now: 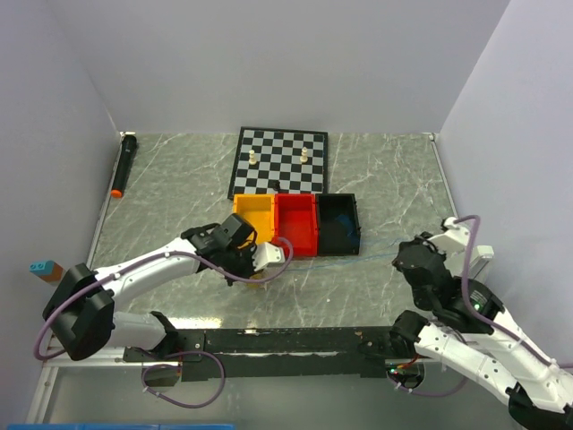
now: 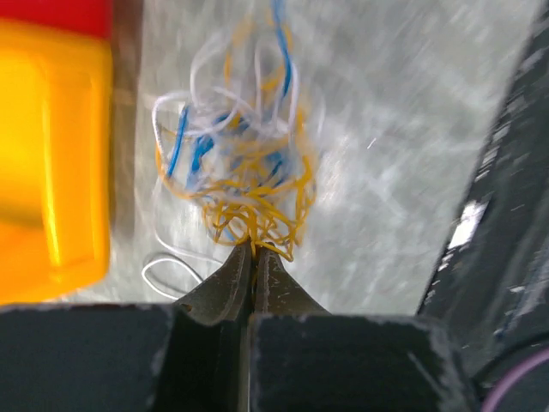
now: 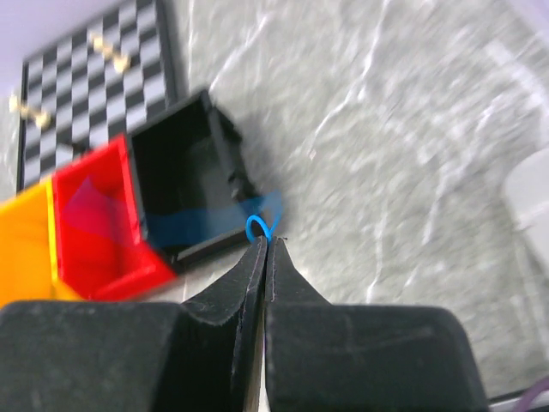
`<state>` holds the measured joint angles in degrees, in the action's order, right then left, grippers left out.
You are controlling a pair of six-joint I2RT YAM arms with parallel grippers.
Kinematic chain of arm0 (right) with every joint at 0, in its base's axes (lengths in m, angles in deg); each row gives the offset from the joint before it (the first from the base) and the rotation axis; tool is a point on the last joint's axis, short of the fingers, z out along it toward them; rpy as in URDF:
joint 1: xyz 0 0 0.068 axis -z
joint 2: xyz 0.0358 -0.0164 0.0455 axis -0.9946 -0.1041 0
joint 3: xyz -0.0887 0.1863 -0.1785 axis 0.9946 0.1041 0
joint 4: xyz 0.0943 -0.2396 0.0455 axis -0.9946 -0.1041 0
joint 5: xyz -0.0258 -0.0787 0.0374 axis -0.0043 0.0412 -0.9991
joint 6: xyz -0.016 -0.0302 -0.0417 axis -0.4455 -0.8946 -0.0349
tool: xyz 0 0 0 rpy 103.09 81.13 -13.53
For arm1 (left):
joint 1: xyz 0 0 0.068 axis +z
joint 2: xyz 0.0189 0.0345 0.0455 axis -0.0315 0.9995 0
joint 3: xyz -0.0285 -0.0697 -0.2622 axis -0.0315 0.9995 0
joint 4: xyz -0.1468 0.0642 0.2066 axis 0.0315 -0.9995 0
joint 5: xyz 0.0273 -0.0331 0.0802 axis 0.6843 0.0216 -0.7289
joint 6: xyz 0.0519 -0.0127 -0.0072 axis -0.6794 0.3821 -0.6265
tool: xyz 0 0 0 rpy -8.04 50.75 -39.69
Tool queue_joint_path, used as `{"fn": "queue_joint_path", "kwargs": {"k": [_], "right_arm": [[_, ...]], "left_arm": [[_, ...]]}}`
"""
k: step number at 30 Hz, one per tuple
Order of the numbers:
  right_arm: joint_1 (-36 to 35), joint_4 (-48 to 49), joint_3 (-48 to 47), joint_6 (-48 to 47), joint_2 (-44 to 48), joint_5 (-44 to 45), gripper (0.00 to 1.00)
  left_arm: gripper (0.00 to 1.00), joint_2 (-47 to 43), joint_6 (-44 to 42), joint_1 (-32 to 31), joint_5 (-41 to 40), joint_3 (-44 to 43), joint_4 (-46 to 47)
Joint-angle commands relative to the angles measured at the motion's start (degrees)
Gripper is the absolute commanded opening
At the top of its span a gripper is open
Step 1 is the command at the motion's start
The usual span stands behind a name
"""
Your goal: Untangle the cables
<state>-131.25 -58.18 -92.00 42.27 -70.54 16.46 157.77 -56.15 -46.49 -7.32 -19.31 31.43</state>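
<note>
My left jaws are pinched shut on orange-yellow strands at the near edge of the cables (image 2: 249, 172). My right jaws are shut on one blue loop (image 3: 258, 227). One tangle, three colours: blue, orange-yellow, whitish; strand count unreadable. It's low at the counter (image 1: 170, 206), just beside the orange bin (image 1: 254, 210). Three bins in a row: orange, red (image 1: 297, 224), black (image 1: 338, 202). Behind them is one chessboard (image 1: 279, 143) with two pale pieces (image 1: 253, 159). One black marker (image 1: 124, 166) lies by the left wall.
</note>
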Motion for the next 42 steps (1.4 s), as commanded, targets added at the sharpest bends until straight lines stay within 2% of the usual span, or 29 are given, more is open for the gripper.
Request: {"fn": "queue_joint_path", "kwargs": {"k": [1,4,11,19,29,36,42], "right_arm": [[0.73,-4.59,-4.86,-2.09,1.73,9.38,0.00],[0.73,-7.14,-7.06,-0.95,2.43,11.23,0.00],[0.73,3.11,-10.58,-11.29,3.49,8.87,0.00],[0.73,18.32,-13.57,-23.51,-0.81,3.68,0.00],[2.39,39.50,-16.12,-40.04,-12.85,-0.18,0.00],[9.86,44.79,-18.84,-40.49,-19.97,-9.59,0.00],[10.48,47.25,-20.33,-41.72,-23.84,-12.41,0.00]], "left_arm": [[0.01,-0.89,-2.49,0.56,-7.23,4.52,0.14],[0.01,-1.15,-3.72,0.56,-10.13,7.86,2.42],[0.01,-1.24,-3.73,0.65,-10.58,8.84,4.01],[0.01,-0.80,-0.21,0.57,-3.47,-0.82,-0.81],[0.07,-1.42,1.90,0.57,3.48,-10.23,-7.41],[0.08,-2.12,1.90,0.39,4.54,-10.06,-8.82],[0.08,-2.38,2.52,0.30,3.83,-8.66,-8.03]]}}
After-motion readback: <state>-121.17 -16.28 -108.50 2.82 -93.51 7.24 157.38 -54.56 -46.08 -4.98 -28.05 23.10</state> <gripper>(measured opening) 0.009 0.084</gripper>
